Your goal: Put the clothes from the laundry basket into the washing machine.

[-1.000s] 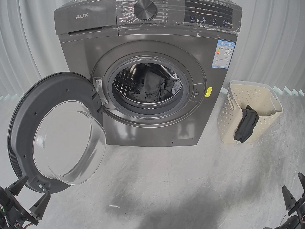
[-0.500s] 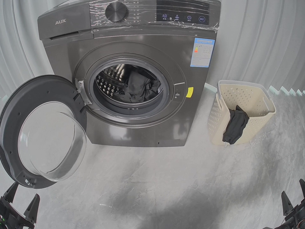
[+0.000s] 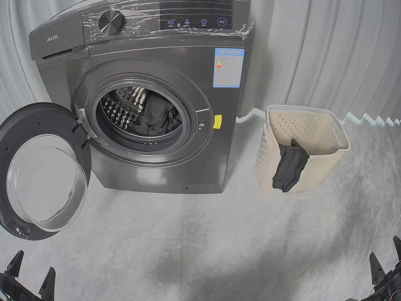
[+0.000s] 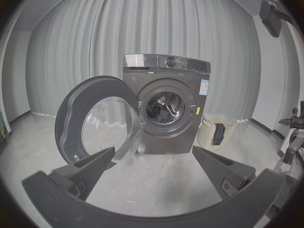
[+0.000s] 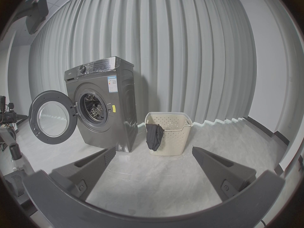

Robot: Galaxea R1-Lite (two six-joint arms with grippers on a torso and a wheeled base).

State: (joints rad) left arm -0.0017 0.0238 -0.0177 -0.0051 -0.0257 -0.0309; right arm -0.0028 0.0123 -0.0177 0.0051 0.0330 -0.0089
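A grey washing machine [image 3: 138, 55] stands at the left with its round door [image 3: 39, 168] swung wide open. Dark clothes [image 3: 156, 116] lie inside the drum. To its right sits a cream laundry basket [image 3: 311, 124], and a black garment [image 3: 289, 167] hangs over its front rim. The same machine [image 4: 164, 79] [image 5: 125, 89] and basket [image 4: 210, 124] [image 5: 177, 124] appear far off in both wrist views. My left gripper [image 3: 31, 272] [image 4: 153, 159] is open low at the left, far from the machine. My right gripper [image 3: 388, 260] [image 5: 153, 159] is open low at the right, well short of the basket.
Grey marbled floor [image 3: 209, 239] stretches between me and the machine. A pleated pale curtain [image 3: 326, 42] runs behind everything. The open door juts out over the floor on the left side.
The whole head picture has shifted left, so the camera has turned toward the right and the basket sits nearer the middle. The clothes and basket have not moved. Both grippers stay open.
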